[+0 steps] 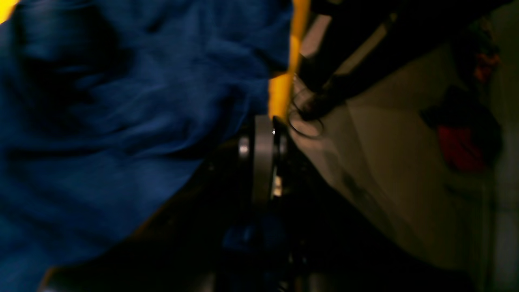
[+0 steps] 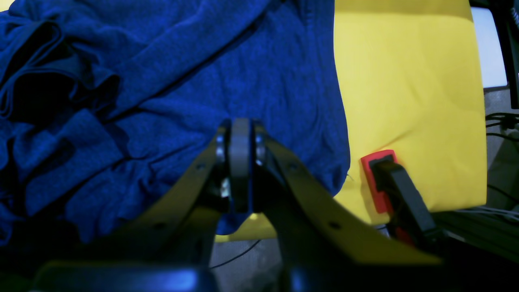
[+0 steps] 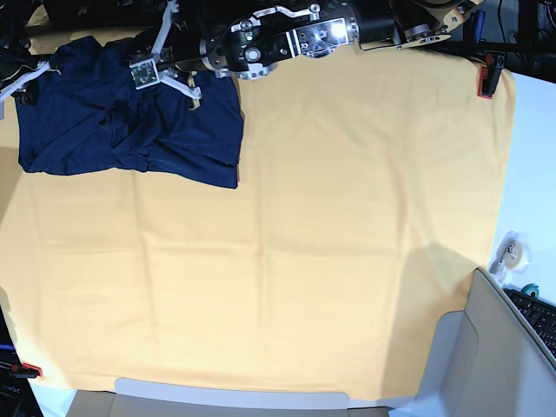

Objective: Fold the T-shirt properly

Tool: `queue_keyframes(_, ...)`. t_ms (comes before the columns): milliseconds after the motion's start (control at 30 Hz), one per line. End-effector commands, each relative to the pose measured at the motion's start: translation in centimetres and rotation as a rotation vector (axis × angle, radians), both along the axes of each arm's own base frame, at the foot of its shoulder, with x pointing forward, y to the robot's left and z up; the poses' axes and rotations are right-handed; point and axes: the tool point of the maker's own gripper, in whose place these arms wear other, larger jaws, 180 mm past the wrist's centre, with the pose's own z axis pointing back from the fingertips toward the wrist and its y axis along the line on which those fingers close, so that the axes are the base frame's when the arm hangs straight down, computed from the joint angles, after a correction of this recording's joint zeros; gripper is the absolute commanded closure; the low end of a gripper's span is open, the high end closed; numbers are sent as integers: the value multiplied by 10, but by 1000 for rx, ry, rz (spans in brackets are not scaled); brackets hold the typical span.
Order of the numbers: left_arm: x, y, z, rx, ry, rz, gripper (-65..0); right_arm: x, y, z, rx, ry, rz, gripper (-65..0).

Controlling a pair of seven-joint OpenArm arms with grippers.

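The navy T-shirt (image 3: 130, 130) lies crumpled at the far left corner of the yellow cloth (image 3: 304, 243). My left gripper (image 3: 143, 74) reaches in from the right onto the shirt's far edge. In the blurred left wrist view it (image 1: 263, 134) is shut, with blue fabric (image 1: 101, 121) beside it and between its fingers. My right gripper (image 3: 26, 78) is at the shirt's left end. In the right wrist view it (image 2: 240, 129) is shut above the T-shirt (image 2: 202, 73), and fabric shows under the jaws.
Red clamps (image 3: 484, 78) (image 3: 26, 370) pin the cloth at its corners, one (image 2: 379, 182) close to my right gripper. A tape roll (image 3: 508, 252), a keyboard (image 3: 539, 308) and a grey bin (image 3: 486, 347) are on the right. Cables run past the table's edge.
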Motion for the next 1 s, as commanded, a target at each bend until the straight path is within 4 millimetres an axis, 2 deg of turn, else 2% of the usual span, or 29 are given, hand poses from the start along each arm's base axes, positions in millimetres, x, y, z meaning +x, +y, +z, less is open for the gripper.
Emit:
queue_keyframes(0,17,-2,28,-96,-47,37,0,5,-2,9,-23,-28,21,0)
queue_keyframes(100,37,12,35,-113,-65,97,0,9,0,11,-15,-41,23,0)
queue_keyframes(167,49,25,34,-113,-61,151,0,14,16,6,25,-47,67,0)
queue_keyframes(267,72,50,33,-109,-56,248,0,25,61,-5,109,-38,238,0)
queue_keyframes(367,89,76,28,-93,-49,335,0,30,116,-15,237,-28,388,0)
queue_keyframes(467,93,93,16,-63,-31,381,0,33,162,-18,355,-36,498,0)
queue_keyframes(633,91,107,4,-32,-22,398,0,34,220,-6,547,-78,627,0)
queue_keyframes(733,88,108,0,-24,-11,399,0,36,243,3,627,-107,667,0)
queue_keyframes(833,88,108,0,-24,-11,399,0,34,258,3,662,-107,690,0)
queue_keyframes(900,87,109,-1,-20,-10,399,0,29,270,-2,680,-86,703,0)
queue_keyframes(967,87,114,-5,-3,-11,400,0,24,266,-16,623,-40,693,0)
